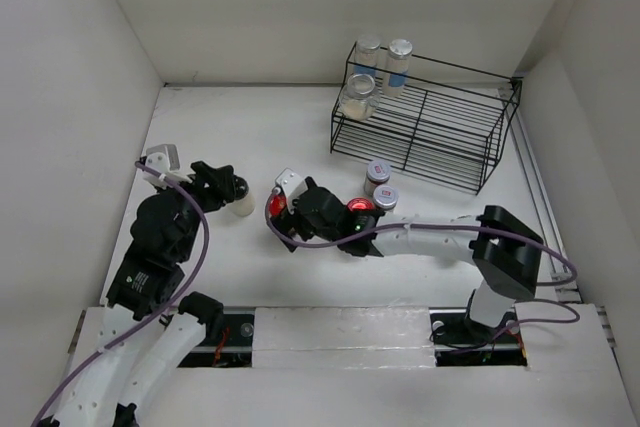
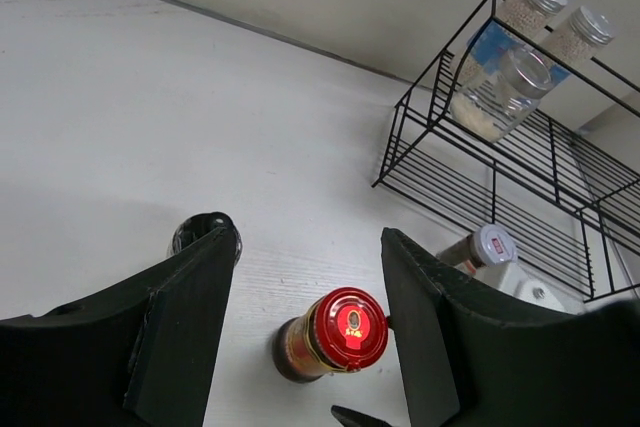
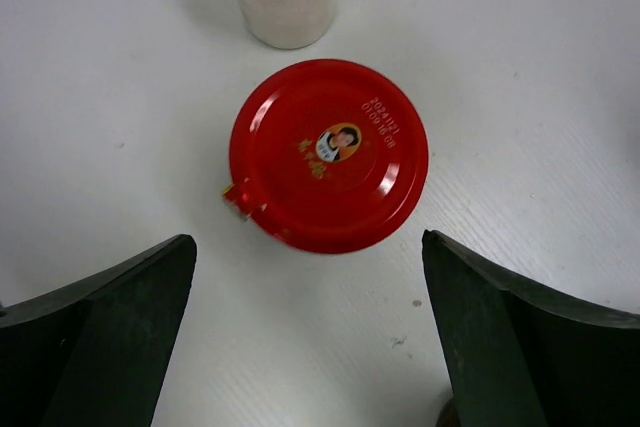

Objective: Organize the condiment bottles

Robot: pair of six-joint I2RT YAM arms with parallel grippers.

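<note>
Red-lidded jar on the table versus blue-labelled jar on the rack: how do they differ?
Red-lidded jar has a red lid and dark contents; blue-labelled jar has a silver lid and pale grains. Red-lidded jar stands on the table; blue-labelled jar sits on the wire rack. Both are capped jars.

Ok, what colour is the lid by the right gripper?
The lid is red; right wrist view shows it best.

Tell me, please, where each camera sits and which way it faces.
Top external: above and behind the bases, looking down on table and rack; left arm and right arm show.
Left wrist: low over the table, facing the rack; left gripper shows.
Right wrist: straight down on the red-lidded jar; right gripper shows.
Shared: both wrist views show that jar.
</note>
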